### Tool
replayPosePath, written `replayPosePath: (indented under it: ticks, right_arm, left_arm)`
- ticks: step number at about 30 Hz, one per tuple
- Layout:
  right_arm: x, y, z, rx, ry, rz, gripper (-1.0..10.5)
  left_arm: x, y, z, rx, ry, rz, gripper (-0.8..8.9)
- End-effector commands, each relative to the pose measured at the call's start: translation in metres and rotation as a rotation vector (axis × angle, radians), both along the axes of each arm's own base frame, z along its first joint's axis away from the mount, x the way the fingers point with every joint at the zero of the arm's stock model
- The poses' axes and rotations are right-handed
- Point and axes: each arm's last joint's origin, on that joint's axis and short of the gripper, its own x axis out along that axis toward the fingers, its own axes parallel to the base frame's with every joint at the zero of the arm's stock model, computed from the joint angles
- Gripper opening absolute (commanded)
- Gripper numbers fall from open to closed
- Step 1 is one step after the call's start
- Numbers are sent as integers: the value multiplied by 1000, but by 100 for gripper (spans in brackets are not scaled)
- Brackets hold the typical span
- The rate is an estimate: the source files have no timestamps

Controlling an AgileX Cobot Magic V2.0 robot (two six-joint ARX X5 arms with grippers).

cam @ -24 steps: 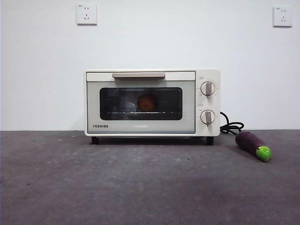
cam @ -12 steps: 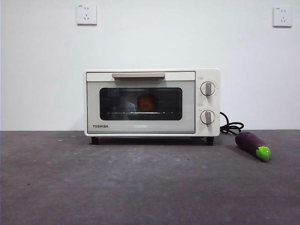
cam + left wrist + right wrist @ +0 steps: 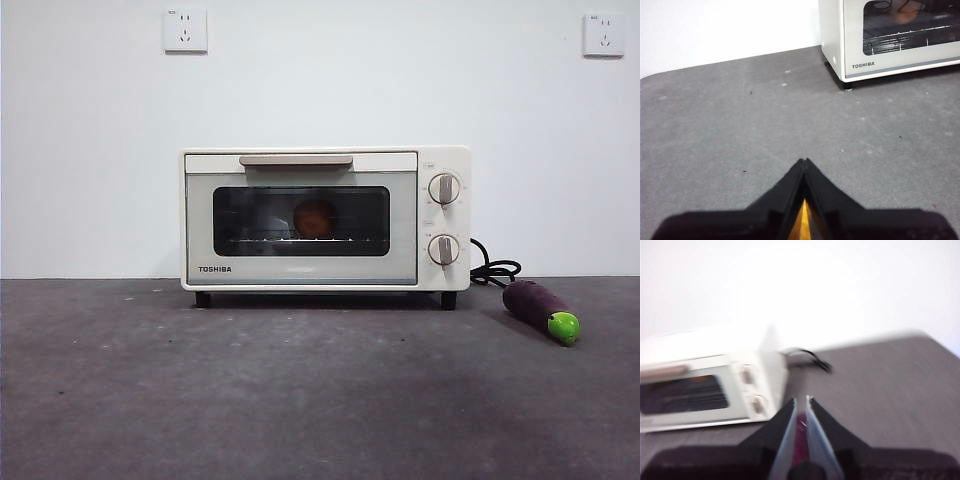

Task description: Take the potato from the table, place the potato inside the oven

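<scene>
The potato (image 3: 315, 218) is an orange-brown lump on the rack inside the oven (image 3: 300, 272), dim behind the dark glass of the closed door. In the left wrist view it shows through the glass as an orange patch (image 3: 907, 15). No arm appears in the front view. My left gripper (image 3: 804, 161) is shut and empty, low over the bare table (image 3: 740, 125), off the oven's (image 3: 890, 67) left front corner. My right gripper (image 3: 801, 400) is blurred, its jaws nearly together and holding nothing, out in front of the oven's (image 3: 700, 347) knob end.
A purple eggplant (image 3: 535, 303) with a green tip lies on the table (image 3: 300, 400) to the right of the oven; a purple streak of the eggplant (image 3: 801, 440) shows between the right jaws. The black cord (image 3: 495, 270) curls behind it. A white wall stands close behind.
</scene>
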Motion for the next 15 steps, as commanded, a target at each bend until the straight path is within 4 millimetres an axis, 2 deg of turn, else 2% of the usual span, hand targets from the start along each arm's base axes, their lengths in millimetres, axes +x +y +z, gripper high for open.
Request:
replayPosePath:
  ticks: [1,8,12,15]
  right_arm:
    - [13,0,-34,-199,-64,89,41]
    - [17,-8,-92,-324,12,61,41]
    - [17,-10,-116,-321,43,48,41]
    - [17,-11,-127,-298,73,45,41]
  left_arm:
    - [1,0,-2,10,3,2,-4]
    - [1,0,-2,10,3,2,-4]
    - [1,0,-2,11,3,2,-4]
    - [1,0,-2,11,3,2,-4]
